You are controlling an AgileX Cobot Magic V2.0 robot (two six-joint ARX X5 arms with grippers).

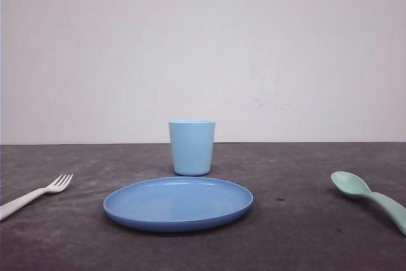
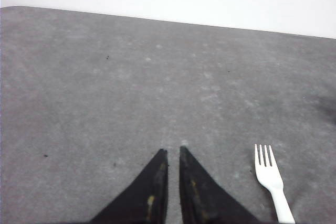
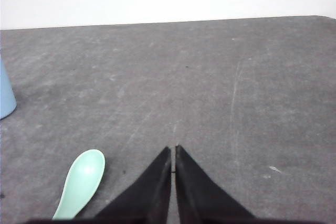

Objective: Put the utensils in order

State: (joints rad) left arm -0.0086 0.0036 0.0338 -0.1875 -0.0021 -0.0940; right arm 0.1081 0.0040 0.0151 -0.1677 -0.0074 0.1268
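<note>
At nine o'clock of the plate (image 1: 133,211), the fork (image 1: 38,193) lies flat; both grippers (image 2: 173,153) (image 3: 172,150), seemingly pressed together, could skid over it.

centre: round blue plastic plate (image 1: 177,204) and light blue plastic cup (image 1: 191,148) just behind it are blocking the middle | sides: bare grey worktop (image 1: 298,233) is lying open between plate and each outer utensil | rear: open beside cup
</note>
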